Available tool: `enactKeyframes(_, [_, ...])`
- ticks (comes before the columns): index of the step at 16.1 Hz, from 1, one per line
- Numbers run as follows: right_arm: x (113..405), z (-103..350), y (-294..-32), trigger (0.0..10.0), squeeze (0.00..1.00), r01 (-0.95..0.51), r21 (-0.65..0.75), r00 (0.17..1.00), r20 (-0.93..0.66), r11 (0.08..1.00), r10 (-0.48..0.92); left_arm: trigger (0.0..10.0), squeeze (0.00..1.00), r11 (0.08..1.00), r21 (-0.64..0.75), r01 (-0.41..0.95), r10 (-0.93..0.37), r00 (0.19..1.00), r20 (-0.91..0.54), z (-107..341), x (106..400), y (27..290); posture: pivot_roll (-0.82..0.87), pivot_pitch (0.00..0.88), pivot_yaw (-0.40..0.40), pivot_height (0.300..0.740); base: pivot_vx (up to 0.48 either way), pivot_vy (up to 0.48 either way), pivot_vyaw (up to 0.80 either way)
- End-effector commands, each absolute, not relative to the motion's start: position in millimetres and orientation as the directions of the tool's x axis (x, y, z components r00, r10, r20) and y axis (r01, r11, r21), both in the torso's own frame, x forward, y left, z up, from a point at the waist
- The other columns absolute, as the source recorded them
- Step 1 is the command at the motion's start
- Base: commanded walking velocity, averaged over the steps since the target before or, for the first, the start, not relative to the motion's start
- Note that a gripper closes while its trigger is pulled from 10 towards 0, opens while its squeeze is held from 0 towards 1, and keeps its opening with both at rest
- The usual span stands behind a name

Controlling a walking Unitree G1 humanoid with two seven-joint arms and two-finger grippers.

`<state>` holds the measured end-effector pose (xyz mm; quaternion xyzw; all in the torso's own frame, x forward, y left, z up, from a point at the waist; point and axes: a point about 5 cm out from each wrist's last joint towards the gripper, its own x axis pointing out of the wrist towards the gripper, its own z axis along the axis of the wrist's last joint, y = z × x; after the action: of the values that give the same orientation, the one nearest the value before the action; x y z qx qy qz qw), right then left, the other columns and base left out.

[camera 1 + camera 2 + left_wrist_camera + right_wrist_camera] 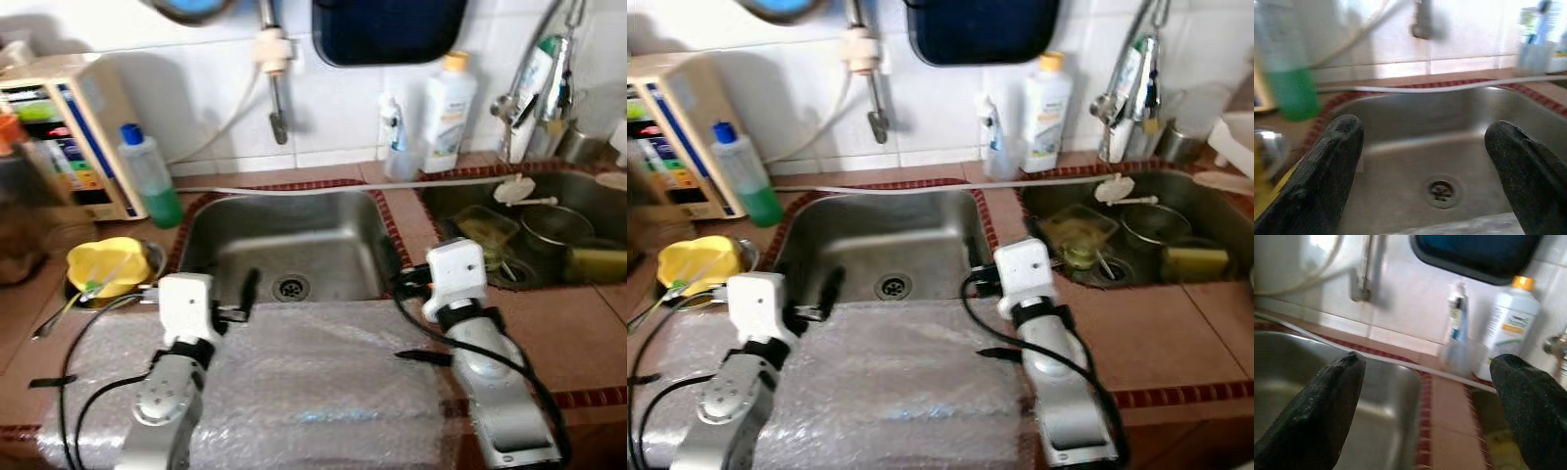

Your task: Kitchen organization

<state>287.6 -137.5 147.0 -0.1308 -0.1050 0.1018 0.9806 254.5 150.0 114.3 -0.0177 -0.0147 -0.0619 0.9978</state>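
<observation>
- A tiled kitchen wall stands behind a brown desk [549,333] with two sinks set into it.
- My left fingers [1342,161] are spread apart, holding nothing, over the near rim of the empty sink [284,245].
- My right fingers [1337,396] are spread too, empty, aimed toward the white bottle [449,110] by the wall.
- A sheet of bubble wrap [313,382] lies under both my arms, along the desk's front edge.
- Risk, as I judge it: my wrists could drag the wrap into the sink; a cable could snag.
- Around: green soap bottle [149,176], yellow bowl [106,266], dishes in the right sink [549,230], a hose across the rim.
</observation>
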Motion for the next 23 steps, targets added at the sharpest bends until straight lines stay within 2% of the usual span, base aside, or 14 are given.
enactKeyframes(1, [288.8,151.1,-136.4,10.0,0.0,-0.178,-0.285,0.952,0.192,0.942,0.238,10.0,0.0,0.993,-0.021,0.119,-0.118,0.993,0.029,114.5,256.2,151.7,-0.15,0.006,0.081,0.74,0.0,0.0,0.41])
enactKeyframes(9, [288.6,150.4,-135.4,10.0,0.0,-0.185,-0.274,0.951,0.191,0.944,0.242,10.0,0.0,0.995,-0.002,0.097,-0.097,0.993,0.06,122.0,259.8,152.0,-0.15,0.008,0.085,0.74,0.0,0.0,0.68])
enactKeyframes(10, [288.8,150.1,-133.8,10.0,0.12,-0.188,-0.293,0.95,0.187,0.937,0.249,10.0,0.0,0.995,-0.002,0.096,-0.096,0.993,0.062,122.4,260.0,152.4,-0.15,0.008,0.086,0.74,0.0,0.0,0.68])
enactKeyframes(11, [288.8,150.2,-133.6,10.0,0.11,-0.189,-0.282,0.95,0.191,0.941,0.249,10.0,0.0,0.996,-0.002,0.094,-0.094,0.994,0.063,122.5,259.9,152.5,-0.15,0.009,0.085,0.74,0.0,0.0,0.68])
enactKeyframes(12, [288.8,150.5,-133.5,10.0,0.01,-0.19,-0.279,0.949,0.195,0.941,0.249,10.0,0.0,0.996,-0.002,0.092,-0.092,0.994,0.064,122.6,259.7,152.5,-0.15,0.01,0.085,0.74,0.0,0.0,0.65])
enactKeyframes(13, [289.1,150.7,-133.7,10.0,0.0,-0.188,-0.284,0.949,0.194,0.94,0.248,10.0,0.0,0.996,-0.001,0.091,-0.091,0.994,0.064,122.7,259.6,152.4,-0.15,0.01,0.085,0.74,0.0,0.0,0.65])
enactKeyframes(15, [289.3,150.9,-133.4,10.0,0.0,-0.189,-0.288,0.948,0.195,0.939,0.25,10.0,0.0,0.997,0.001,0.081,-0.081,0.994,0.076,125.2,260.2,153.6,-0.14,0.011,0.083,0.74,0.0,0.0,0.55])
enactKeyframes(23, [288.4,150.7,-135.4,10.0,0.0,-0.187,-0.274,0.949,0.197,0.943,0.245,10.0,0.0,0.996,-0.013,0.086,-0.085,0.994,0.067,122.6,262.7,152.0,-0.15,0.013,0.085,0.74,0.0,0.0,0.0])
